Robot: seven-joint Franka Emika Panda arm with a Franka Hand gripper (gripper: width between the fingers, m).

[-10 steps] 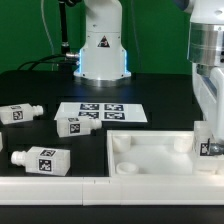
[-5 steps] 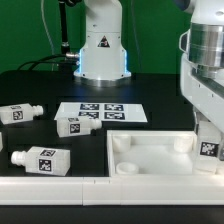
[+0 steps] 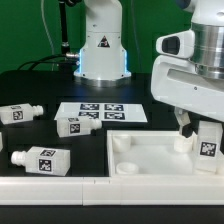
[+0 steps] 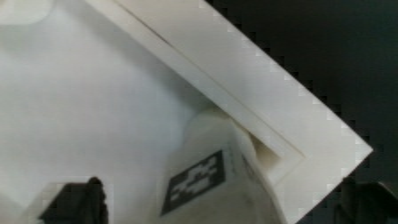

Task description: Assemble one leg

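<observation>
One leg (image 3: 208,146) stands upright in the near right corner of the large white tray-like piece (image 3: 150,160), with a tag facing the camera. My gripper (image 3: 196,127) hangs just above and beside it. In the wrist view the leg (image 4: 217,175) lies between my two dark fingertips (image 4: 79,203), with a gap on each side; the gripper (image 4: 231,208) is open. Three more legs lie on the black table: one at the far left (image 3: 20,113), one by the marker board (image 3: 74,125), one at the front left (image 3: 40,157).
The marker board (image 3: 100,110) lies flat in the middle of the table. The arm's white base (image 3: 103,45) stands at the back. The tray's raised rim (image 3: 110,150) runs along the front right.
My hand has turned in place near the right edge of the exterior view. The leg stays standing in the tray's corner, no longer gripped.
</observation>
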